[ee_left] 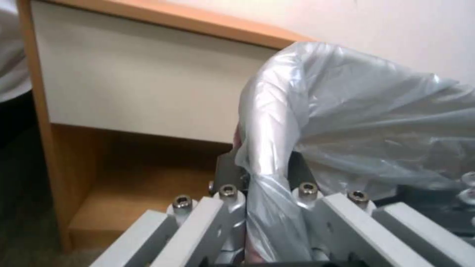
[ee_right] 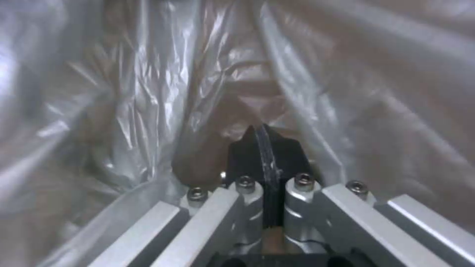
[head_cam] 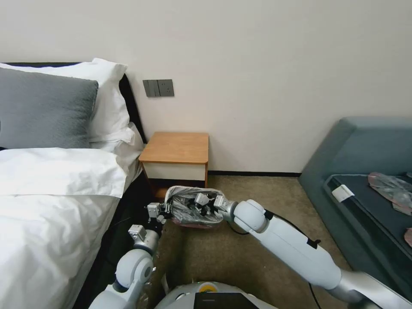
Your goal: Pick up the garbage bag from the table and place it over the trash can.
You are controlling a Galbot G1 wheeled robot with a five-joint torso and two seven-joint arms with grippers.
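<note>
wrinkly translucent grey garbage bag (head_cam: 189, 206) stretched between left tool (ee_left: 267, 193) and right tool (ee_right: 267, 155), both clamped on it.

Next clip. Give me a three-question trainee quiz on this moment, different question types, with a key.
1. True or false: the garbage bag lies flat on top of the table.
2. Which gripper pinches the bag's edge nearest the bed? A) left gripper B) right gripper
3. Fill in: the bag hangs in front of the table's white ____.

Key
1. False. Both grippers hold it stretched open, low over the carpet in front of the table.
2. A. The left wrist view shows plastic clamped between its fingers.
3. Drawer front.
</note>
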